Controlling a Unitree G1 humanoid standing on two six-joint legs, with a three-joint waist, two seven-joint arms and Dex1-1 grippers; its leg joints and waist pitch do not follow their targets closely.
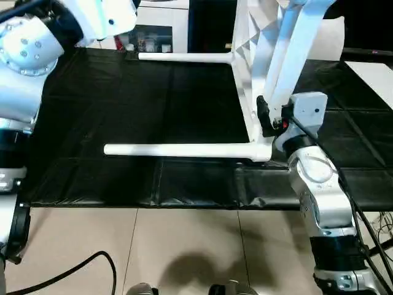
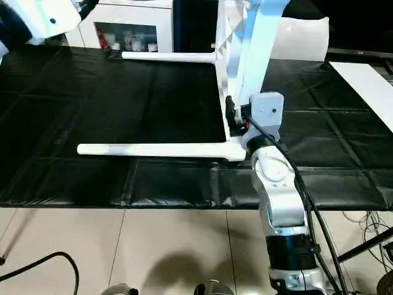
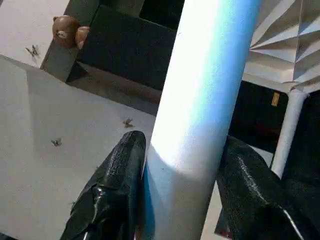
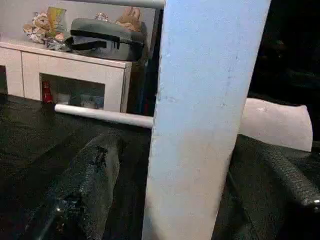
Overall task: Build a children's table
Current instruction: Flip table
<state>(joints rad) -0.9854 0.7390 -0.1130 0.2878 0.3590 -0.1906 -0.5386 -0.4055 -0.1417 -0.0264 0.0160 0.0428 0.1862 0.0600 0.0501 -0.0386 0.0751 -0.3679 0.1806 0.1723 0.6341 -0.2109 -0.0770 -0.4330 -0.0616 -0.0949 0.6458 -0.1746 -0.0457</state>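
Nearest to us, our silver right forearm rises from the bottom of the head views to the right tool (image 1: 265,118), whose two black fingers stand either side of the white tabletop's edge. In the right wrist view the fingers (image 4: 95,175) sit beside that edge with small gaps showing, so the right tool stands fairly wide around it; whether it presses the edge we cannot tell.

The left tool (image 3: 185,195) is up on a leg, its fingers (image 3: 120,170) touching both sides of the round shaft, so it is closed on the leg.

The children's table (image 1: 245,74) lies tipped on its side on a black sheet (image 1: 123,98) spread over a work table, its ribbed underside facing our left. Two legs already sit in their corner sockets and reach out level to our left: the near leg (image 1: 178,149) and the far leg (image 1: 184,57). We judge the task about half done: two legs are in, we hold a third, and the frames leave its seating hidden. A fourth leg would come after.

As for containers, a white cabinet (image 2: 135,31) with glass doors stands beyond the sheet; small objects sit inside, too small to name. A dark case (image 4: 102,42) and soft toys (image 4: 130,20) rest on top.
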